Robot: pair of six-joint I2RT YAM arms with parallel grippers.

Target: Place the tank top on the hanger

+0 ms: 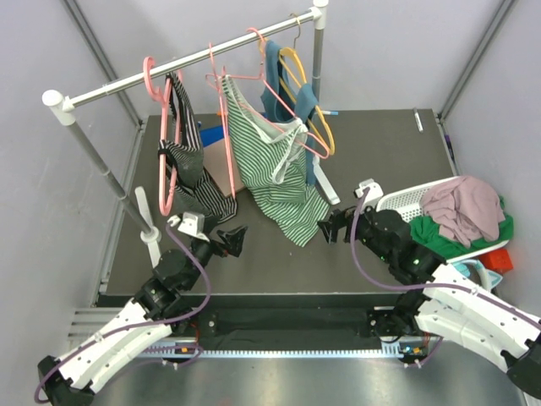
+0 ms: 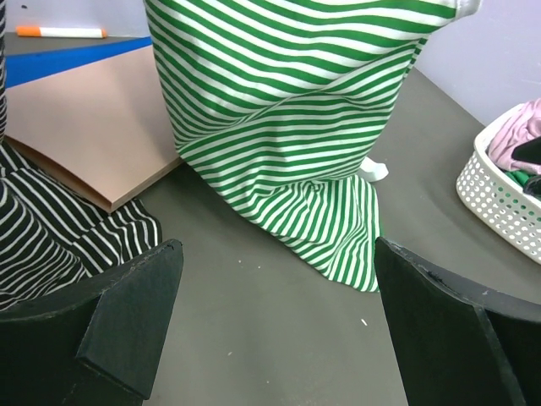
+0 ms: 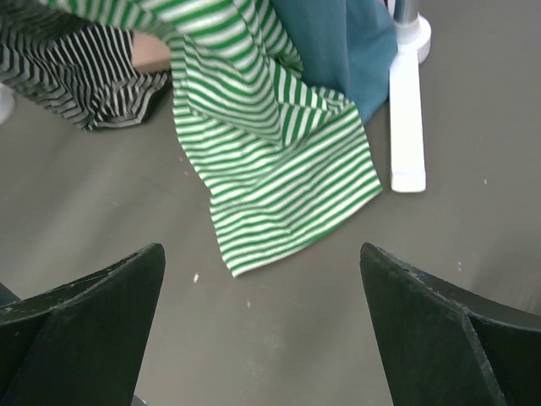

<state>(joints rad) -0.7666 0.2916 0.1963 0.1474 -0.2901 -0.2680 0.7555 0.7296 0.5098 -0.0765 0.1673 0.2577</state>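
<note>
- Jaws of the left gripper (image 1: 230, 241) are spread wide with nothing between them; its wrist view shows bare table (image 2: 270, 338) in the gap.
- Jaws of the right gripper (image 1: 334, 227) are likewise spread and empty.
- The tank top (image 1: 275, 161) hangs from the thin pink hanger (image 1: 228, 152) on the rail (image 1: 186, 63), at 12 o'clock from the two grippers in the top view.
- Its lower hem reaches the table and lies crumpled there, between the grippers: the left gripper sits at 9 o'clock of the hem, apart from it, and the right gripper just beside it at 3 o'clock.
- A black-and-white striped garment (image 1: 190, 165) hangs at 9 o'clock of the tank top, and a teal top (image 1: 275, 85) at 12 o'clock behind it.
- A white basket (image 1: 406, 199) of clothes stands at 3 o'clock of the right gripper.
</note>
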